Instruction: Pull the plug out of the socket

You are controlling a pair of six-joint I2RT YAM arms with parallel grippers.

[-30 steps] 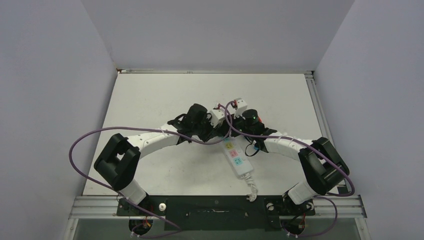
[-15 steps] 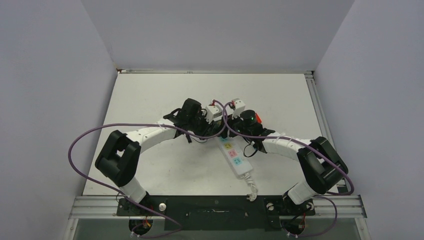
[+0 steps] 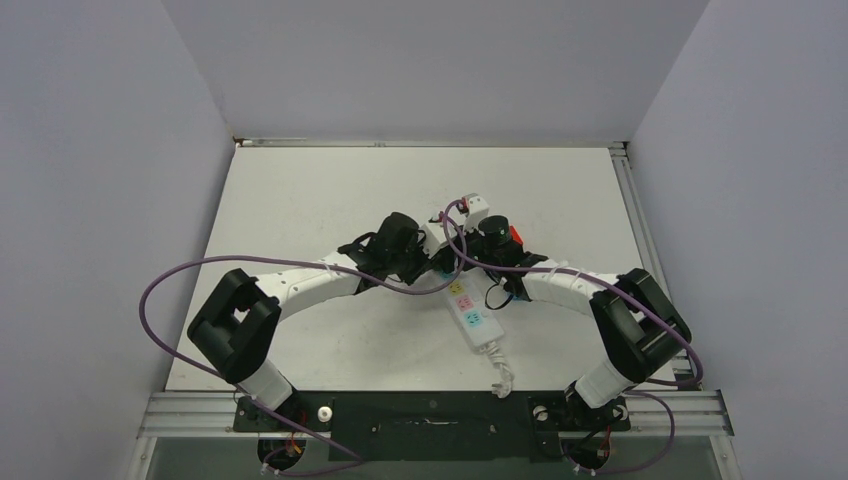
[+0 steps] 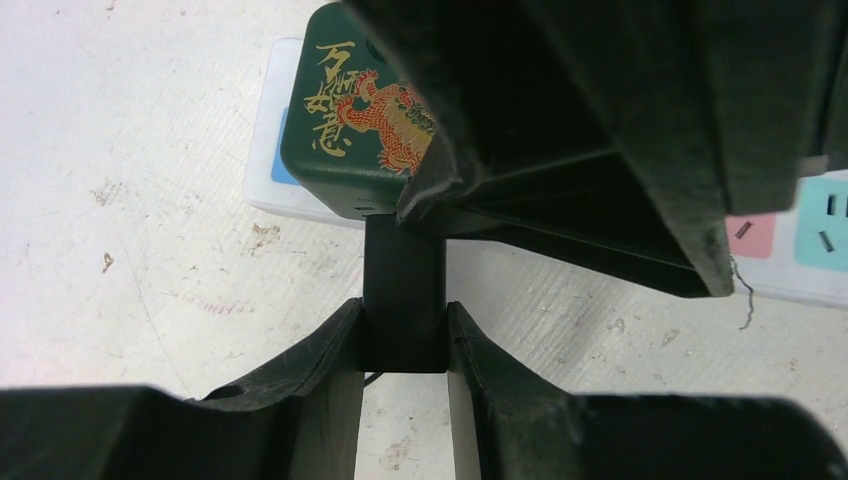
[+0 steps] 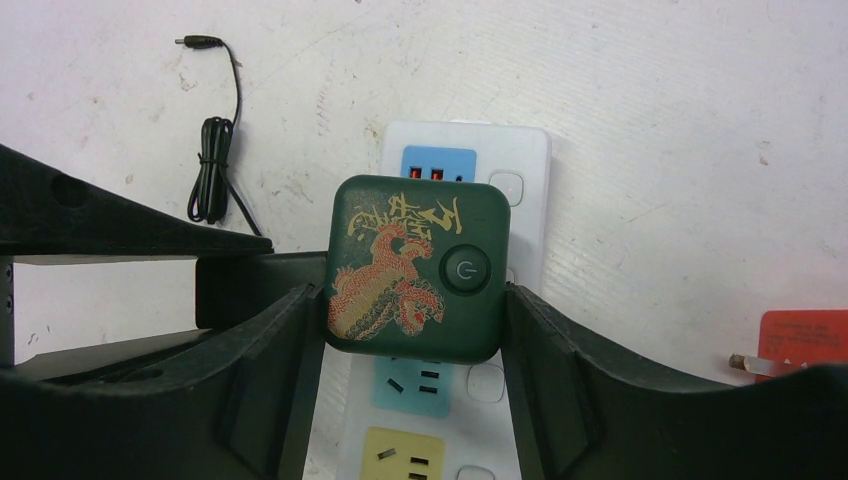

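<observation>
The plug [image 5: 415, 270] is a dark green square block with a gold and red dragon and a round button. It sits on the socket [image 5: 525, 150], the long white strip [image 3: 470, 318] of pastel outlets. My right gripper [image 5: 412, 305] is shut on the plug, one finger pressed to each side. In the left wrist view the plug [image 4: 340, 130] stands at the top on the strip [image 4: 262, 190]. A short black bar [image 4: 404, 280] runs from the plug's near side, and my left gripper [image 4: 404, 325] is shut on it. In the top view the wrists hide the plug.
A thin black cord [image 5: 210, 150] with a barrel tip lies bundled beside the strip's far end. A red card [image 3: 516, 235] lies by the right wrist. The strip's short white cord [image 3: 500, 372] trails toward the near edge. Purple cables arc over both arms, and grey walls close three sides.
Both wrists swayed a little left, then only the left one came back. The strip and its cord have slid slightly away from the near edge. Both grips look unchanged.
</observation>
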